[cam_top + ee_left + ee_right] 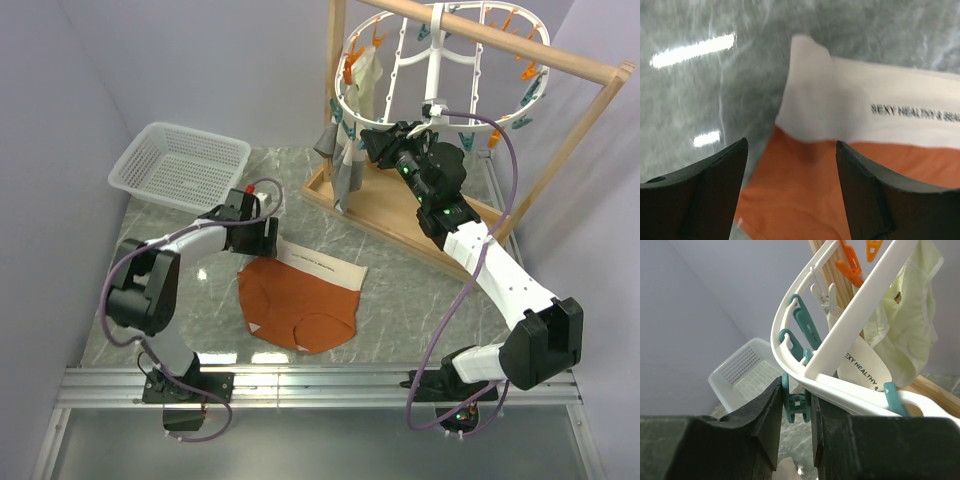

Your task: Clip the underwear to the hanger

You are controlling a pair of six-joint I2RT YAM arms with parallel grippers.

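The rust-orange underwear (298,297) lies flat on the table with its cream waistband (322,263) toward the back. My left gripper (262,240) is open just above the waistband's left corner; in the left wrist view the waistband corner (810,105) and orange fabric (795,190) lie between and beyond the open fingers (715,190). The white hanger (440,60) hangs from the wooden rod, ringed with orange and teal clothespins. My right gripper (372,140) is shut on a teal clothespin (796,401) at the hanger's near-left rim (790,360).
A white mesh basket (180,165) stands at the back left. The wooden frame's base (400,215) sits at the back right. A grey cloth (345,165) and a cream cloth (365,80) hang from the hanger's left side.
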